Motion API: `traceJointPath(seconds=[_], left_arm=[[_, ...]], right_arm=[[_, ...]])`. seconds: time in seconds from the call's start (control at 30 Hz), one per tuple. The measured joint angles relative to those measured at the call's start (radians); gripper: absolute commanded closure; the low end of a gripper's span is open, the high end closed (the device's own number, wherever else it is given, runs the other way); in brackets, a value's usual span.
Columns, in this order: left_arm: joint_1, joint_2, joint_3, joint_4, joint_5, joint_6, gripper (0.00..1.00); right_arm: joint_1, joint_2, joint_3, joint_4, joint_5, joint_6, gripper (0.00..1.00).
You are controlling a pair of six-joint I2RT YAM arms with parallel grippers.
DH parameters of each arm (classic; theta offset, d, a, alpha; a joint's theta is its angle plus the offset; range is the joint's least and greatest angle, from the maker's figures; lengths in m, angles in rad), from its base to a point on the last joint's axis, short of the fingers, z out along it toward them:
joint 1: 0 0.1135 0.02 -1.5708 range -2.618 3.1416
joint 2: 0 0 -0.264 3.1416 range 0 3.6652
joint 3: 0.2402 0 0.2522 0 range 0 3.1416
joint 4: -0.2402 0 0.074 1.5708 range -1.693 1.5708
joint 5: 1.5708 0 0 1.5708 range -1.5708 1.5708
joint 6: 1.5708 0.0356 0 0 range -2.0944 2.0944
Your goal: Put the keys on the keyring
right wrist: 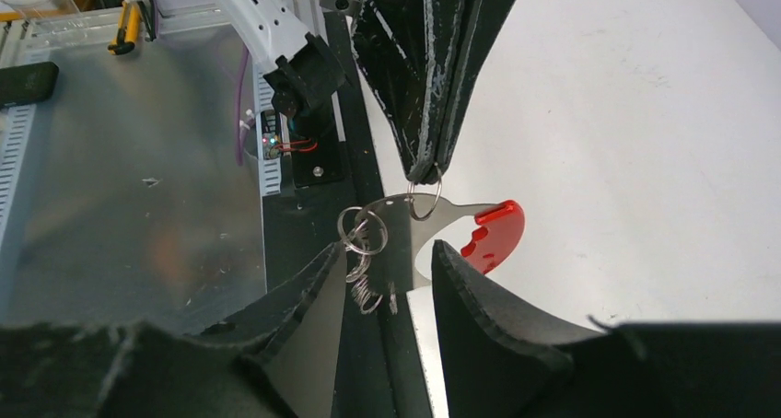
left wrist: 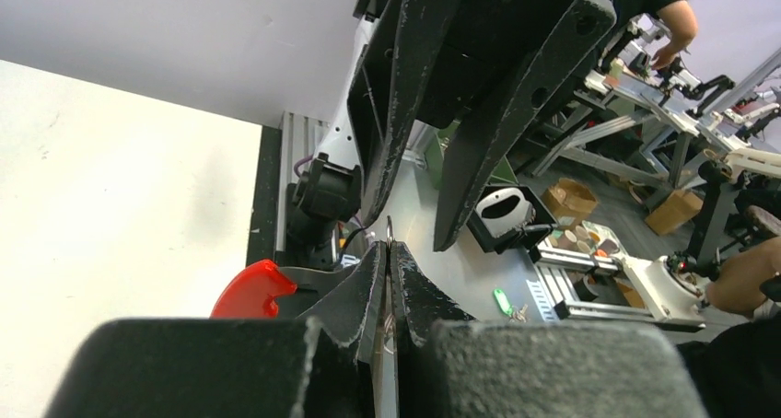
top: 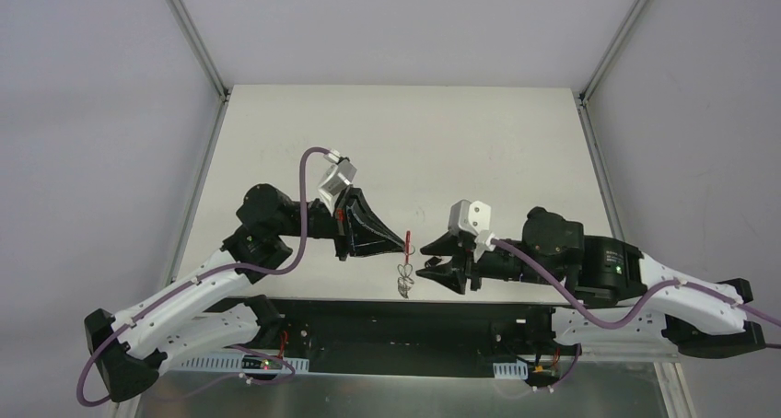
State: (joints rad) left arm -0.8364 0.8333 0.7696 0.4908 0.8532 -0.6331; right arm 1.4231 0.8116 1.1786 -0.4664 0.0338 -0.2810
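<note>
The keyring (right wrist: 412, 200) is pinched by one loop in the left tool (right wrist: 425, 171), red crescent (right wrist: 497, 234) hung beside its tips; the right tool (right wrist: 387, 249) is partly open around the dangling loops; keys cannot be distinguished; threading is judged outstanding.

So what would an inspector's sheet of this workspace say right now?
Surface: white table.
Job's things: keyring with red crescent, hanging above the table; small silver bunch dangles from it, pieces hard to tell apart.
Clutter: nothing seen.
Grippers: left gripper fingers shut on the keyring; right gripper fingers open, close to the bunch.
Cables: purple cables run along both arms.
Surroundings: white walls; workshop benches beyond.
</note>
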Motion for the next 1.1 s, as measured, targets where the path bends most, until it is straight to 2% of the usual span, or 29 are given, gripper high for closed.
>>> traceJointPath(seconds=[0.13, 0.3, 0.47, 0.63, 0.87, 1.1], left_arm=[[0.000, 0.012, 0.034, -0.048, 0.032, 0.027, 1.00], [0.000, 0.014, 0.087, -0.159, 0.043, 0.108, 1.00], [0.000, 0.010, 0.129, -0.309, -0.001, 0.226, 1.00], [0.000, -0.002, 0.142, -0.420, -0.057, 0.311, 1.00], [0.000, -0.020, 0.142, -0.482, -0.105, 0.363, 1.00], [0.000, -0.026, 0.142, -0.489, -0.105, 0.365, 1.00]], right_arm=[[-0.025, 0.021, 0.018, -0.041, -0.019, -0.014, 0.59], [-0.146, 0.036, 0.018, -0.066, -0.114, -0.010, 0.60], [-0.315, 0.070, 0.024, -0.065, -0.286, 0.023, 0.60], [-0.416, 0.091, 0.024, -0.060, -0.467, 0.064, 0.60], [-0.441, 0.121, 0.021, -0.007, -0.589, 0.102, 0.63], [-0.444, 0.157, 0.005, 0.063, -0.605, 0.121, 0.65]])
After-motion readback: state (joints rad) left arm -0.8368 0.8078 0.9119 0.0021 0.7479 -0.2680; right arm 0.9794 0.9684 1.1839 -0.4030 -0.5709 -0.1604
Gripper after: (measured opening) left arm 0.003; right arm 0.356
